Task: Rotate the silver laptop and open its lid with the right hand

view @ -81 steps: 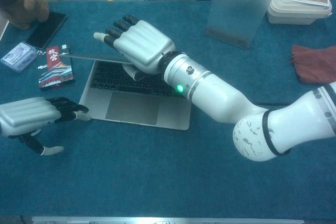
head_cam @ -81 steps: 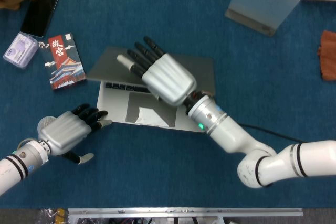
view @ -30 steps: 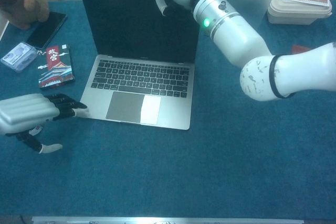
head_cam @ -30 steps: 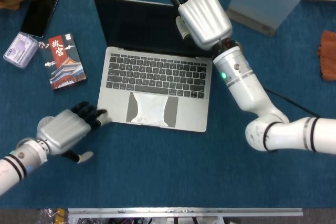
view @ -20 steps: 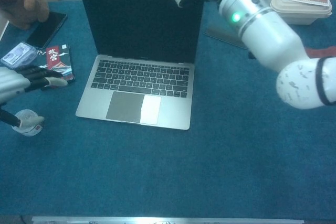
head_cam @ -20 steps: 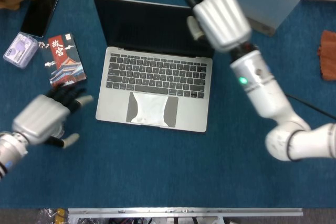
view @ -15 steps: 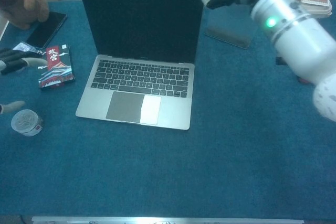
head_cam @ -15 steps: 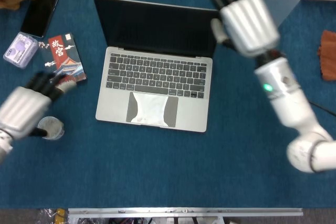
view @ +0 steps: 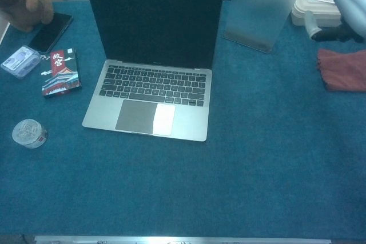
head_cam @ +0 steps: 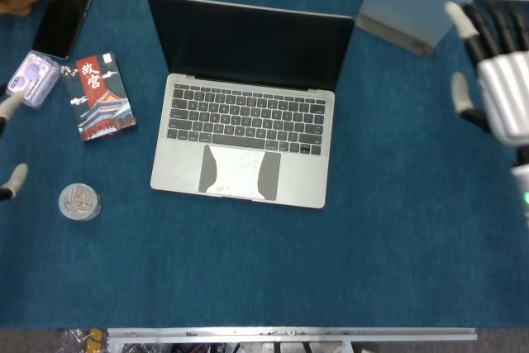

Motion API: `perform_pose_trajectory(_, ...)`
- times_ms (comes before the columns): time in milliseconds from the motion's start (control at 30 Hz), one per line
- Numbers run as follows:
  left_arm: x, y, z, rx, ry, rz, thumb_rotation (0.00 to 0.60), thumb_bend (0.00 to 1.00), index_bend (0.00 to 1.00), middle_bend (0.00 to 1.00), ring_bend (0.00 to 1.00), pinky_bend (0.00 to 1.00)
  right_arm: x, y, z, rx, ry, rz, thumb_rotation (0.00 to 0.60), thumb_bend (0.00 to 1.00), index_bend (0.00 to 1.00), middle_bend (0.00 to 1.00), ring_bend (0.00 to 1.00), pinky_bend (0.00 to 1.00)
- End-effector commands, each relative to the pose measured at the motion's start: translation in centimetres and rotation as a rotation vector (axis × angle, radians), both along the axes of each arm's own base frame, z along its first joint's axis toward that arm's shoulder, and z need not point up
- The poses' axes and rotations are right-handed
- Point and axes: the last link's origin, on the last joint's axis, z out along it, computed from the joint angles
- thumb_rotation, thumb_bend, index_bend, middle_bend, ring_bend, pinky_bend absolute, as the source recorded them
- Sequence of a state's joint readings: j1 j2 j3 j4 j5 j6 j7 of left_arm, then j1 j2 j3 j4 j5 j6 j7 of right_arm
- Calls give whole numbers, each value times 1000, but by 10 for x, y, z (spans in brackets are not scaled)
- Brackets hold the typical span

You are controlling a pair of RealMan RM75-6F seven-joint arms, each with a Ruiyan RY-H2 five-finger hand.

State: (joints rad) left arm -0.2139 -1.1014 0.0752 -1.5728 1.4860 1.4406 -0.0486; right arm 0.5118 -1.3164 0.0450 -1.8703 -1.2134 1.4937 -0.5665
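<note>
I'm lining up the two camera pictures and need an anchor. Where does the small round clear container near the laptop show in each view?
Head view: the round container sits at lower left, left of the laptop's front corner.
Chest view: the same container lies at the far left, below the illustrated card box.
Shared landmark: that card box, which lies beyond the container in both views.

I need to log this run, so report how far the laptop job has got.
Done: the silver laptop sits squarely facing the robot with its lid upright and keyboard exposed. In hand: nothing; the right robot hand is off at the table's right edge, fingers apart, empty. The left robot hand barely shows at the left edge. Nothing appears left.
</note>
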Motion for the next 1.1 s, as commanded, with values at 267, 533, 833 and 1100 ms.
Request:
perform_pose_trajectory(267, -13, -30, 4, 67, -56, 42, 595, 318, 77, 46, 0, 0, -29, 50, -9, 54, -52, -42, 511, 531, 0, 109, 0, 32)
perform_pose_trajectory(533, -14, -47, 5, 80, -42, 26, 529, 318, 77, 46, 0, 0, -35, 70, -12, 70, -57, -46, 512, 531, 0, 109, 0, 31)
perform_pose_trajectory(833, -13, -52, 4, 108, -60, 40, 530, 319, 77, 44, 0, 0, -54, 90, 1, 32, -44, -105, 509, 531, 0, 109, 0, 31)
perform_pose_trajectory(1100, -13, -49, 5, 134, -77, 28, 530, 318, 77, 44, 0, 0, -59, 98, 6, 16, -42, -125, 510, 531, 0, 109, 0, 32)
